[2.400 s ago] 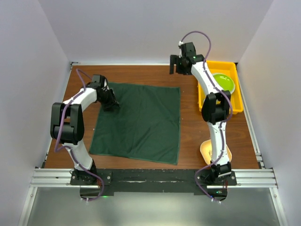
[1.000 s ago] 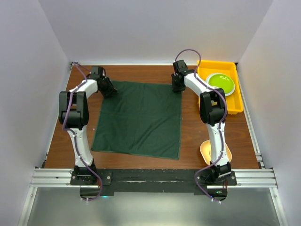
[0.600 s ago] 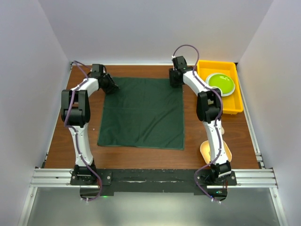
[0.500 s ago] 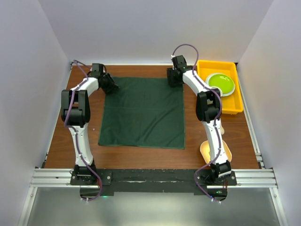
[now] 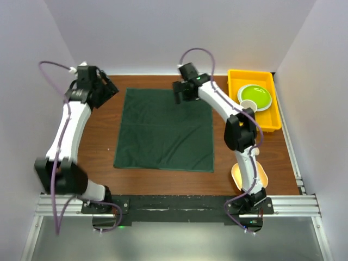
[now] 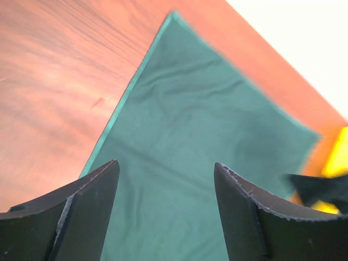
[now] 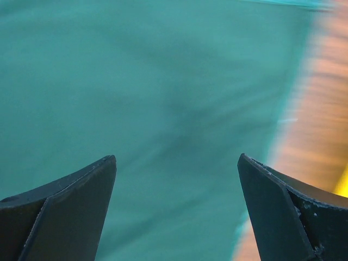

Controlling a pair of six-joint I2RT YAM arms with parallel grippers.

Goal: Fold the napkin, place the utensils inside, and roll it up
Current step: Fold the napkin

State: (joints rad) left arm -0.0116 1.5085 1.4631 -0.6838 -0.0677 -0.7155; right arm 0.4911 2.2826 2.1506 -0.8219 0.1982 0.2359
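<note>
Both pairs of jaws are seen spread wide, and nothing is held between them. The left jaws are carried high on the left arm [image 5: 70, 128], beyond the far left corner of the napkin [image 5: 166, 130], over bare wood of the tabletop [image 5: 98, 147]. In the left wrist view the napkin [image 6: 206, 141] is seen below and ahead of the open jaws, with its pale hem running along the wood. The right jaws, at the end of the right arm [image 5: 217, 103], are held over the far edge of the napkin, right of its middle. In the right wrist view, which is blurred, green cloth [image 7: 136, 98] fills the gap between the jaws, and a strip of wood is seen to the right.

The napkin is laid out flat and unfolded in the middle of the tabletop, with a faint crease across it. A yellow tray [image 5: 274, 117] is set at the far right, apart from the napkin, and a green plate [image 5: 255, 96] is held in it.
</note>
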